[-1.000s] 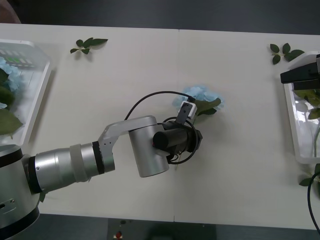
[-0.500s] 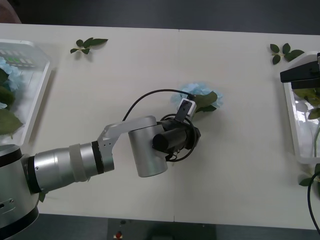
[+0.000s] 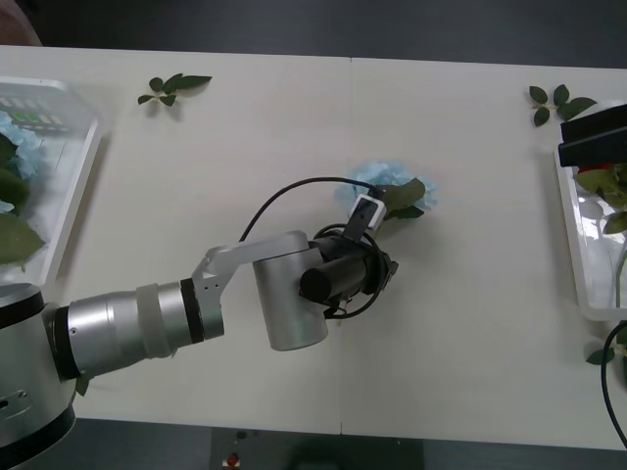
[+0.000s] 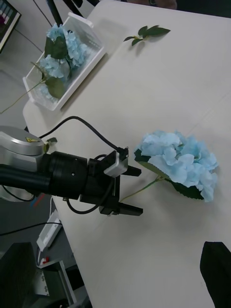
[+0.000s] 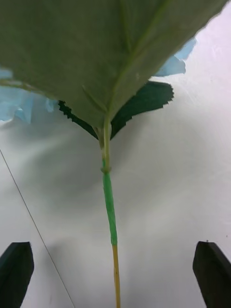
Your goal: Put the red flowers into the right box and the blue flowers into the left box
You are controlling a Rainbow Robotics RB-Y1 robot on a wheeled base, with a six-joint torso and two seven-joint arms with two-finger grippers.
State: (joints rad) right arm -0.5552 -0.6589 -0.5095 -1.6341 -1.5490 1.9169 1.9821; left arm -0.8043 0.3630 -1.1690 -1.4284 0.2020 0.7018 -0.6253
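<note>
Near the middle of the table [image 3: 294, 127] one blue flower [image 3: 390, 188] is seen lying flat, a pale hydrangea head with big green leaves. Its long axis runs from the head, which points away from the robot and a little toward its right, down along the thin stem [image 5: 109, 211] toward the left gripper [image 3: 377, 269]. In the left wrist view the stem is seen running straight between the two dark fingertips [image 5: 15, 269], which stand at the two corners, wide apart, with the stem midway and touched by neither. The jaws are thus fully spread and nothing is held by them. In the right wrist view the left gripper [image 4: 132, 204] is shown low over the table, its fingers on either side of the stem end.

Farther out, at the robot's left edge of the table, the left box [image 3: 73, 186] is placed, and other blue flowers [image 4: 60, 53] are lying in it. At the robot's right edge the right box [image 3: 578, 255] is found, with green leaves in it. The right gripper [image 3: 593, 142] is held above the far end of that box; whether its fingers are spread or closed cannot be told. Two loose leaf sprigs are lying on the far part of the table, one [image 3: 173, 88] near the left box and one [image 3: 555, 101] near the right box.
</note>
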